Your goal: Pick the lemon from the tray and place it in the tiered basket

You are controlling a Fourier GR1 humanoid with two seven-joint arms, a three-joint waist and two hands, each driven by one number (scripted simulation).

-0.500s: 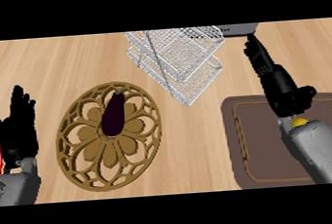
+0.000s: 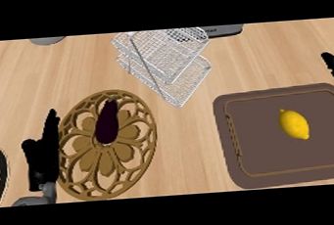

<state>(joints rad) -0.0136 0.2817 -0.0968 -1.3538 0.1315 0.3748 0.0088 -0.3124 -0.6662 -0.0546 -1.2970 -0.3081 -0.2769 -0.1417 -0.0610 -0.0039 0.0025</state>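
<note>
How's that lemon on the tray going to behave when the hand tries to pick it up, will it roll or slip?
The lemon is a smooth oval lying on its side on the flat brown tray, so a nudge would probably roll it. Its tapered ends may slip from curled fingers; grasping the middle seems safer. It looks rigid and probably light. The tray's raised rim should stop it rolling off.

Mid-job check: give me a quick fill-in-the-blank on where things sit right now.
1. The yellow lemon lies on the brown rectangular ____.
2. The dark purple eggplant rests on the round golden ____.
3. The white wire tiered basket holds ____.
4. The black left hand holds ____.

Missing words: tray; trivet; nothing; nothing.
</note>
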